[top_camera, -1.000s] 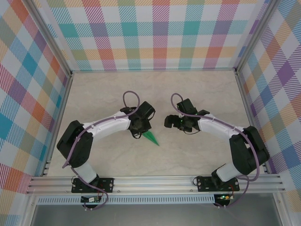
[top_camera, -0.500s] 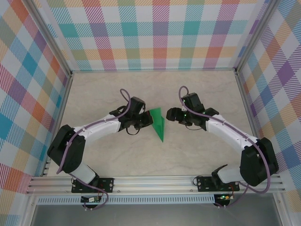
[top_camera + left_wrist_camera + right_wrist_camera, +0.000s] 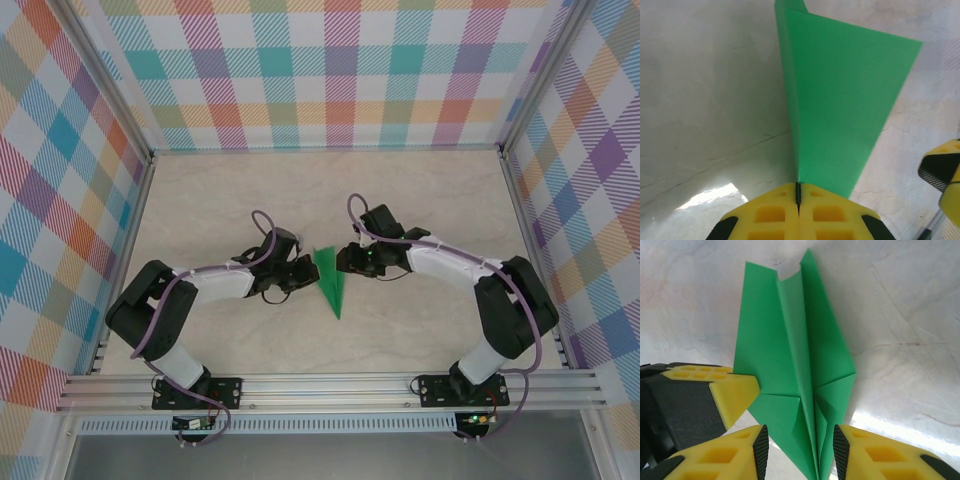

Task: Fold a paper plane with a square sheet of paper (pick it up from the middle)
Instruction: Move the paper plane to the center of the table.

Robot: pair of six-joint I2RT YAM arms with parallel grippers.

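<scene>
The paper plane (image 3: 330,282) looked folded, pinched in your left pincer (image 3: 798,187), your right pincer (image 3: 797,437) spread astride its centre crease; next you needed a square squeeze there.

Looking down on a pale, marble-veined tabletop (image 3: 430,190), boxed in at the left, back and right by upright panels (image 3: 330,70) printed in a pastel plaid of teal, orange, pink, purple and yellow. Framing the panel edges and the near side with grey aluminium rails (image 3: 330,385), with a perforated metal strip (image 3: 330,424) lying just below. Catching a soft white glare (image 3: 890,425) on the stone-look surface in both wrist views.
</scene>
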